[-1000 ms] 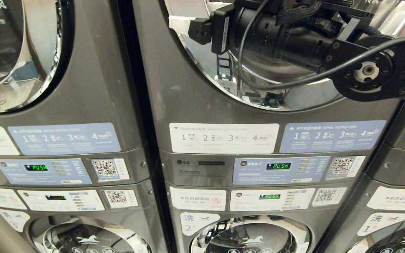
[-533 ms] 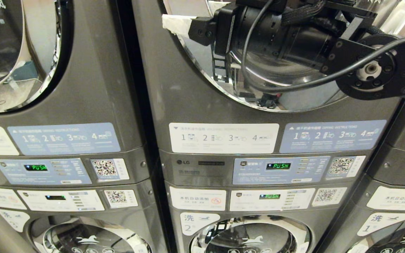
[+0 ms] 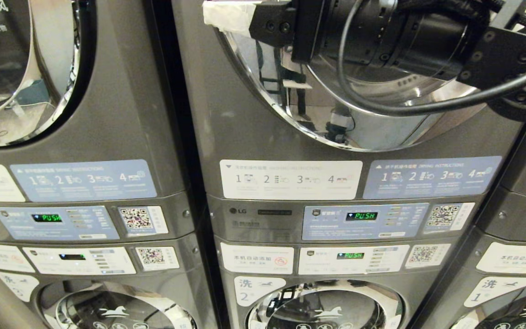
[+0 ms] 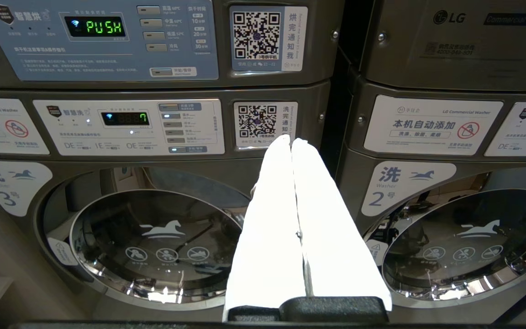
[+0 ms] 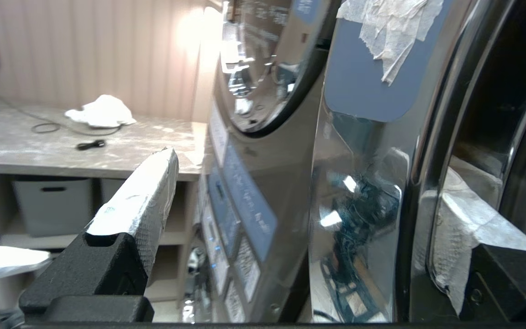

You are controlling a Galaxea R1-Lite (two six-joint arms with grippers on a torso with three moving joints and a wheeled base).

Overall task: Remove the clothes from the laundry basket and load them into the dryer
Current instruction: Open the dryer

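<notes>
Since a second ago, my right arm has climbed toward the upper edge of the head view, its white-taped fingertip (image 3: 226, 16) now at the chrome rim of the dryer (image 3: 363, 132), upper centre. Three towers show, with two green PUSH displays on tower 2.

Left wrist view: my left gripper (image 4: 291, 144) is pressed together, centred before two washer doors.

Right wrist view: my right gripper (image 5: 308, 183) is spread wide, straddling the dryer door's edge.
</notes>
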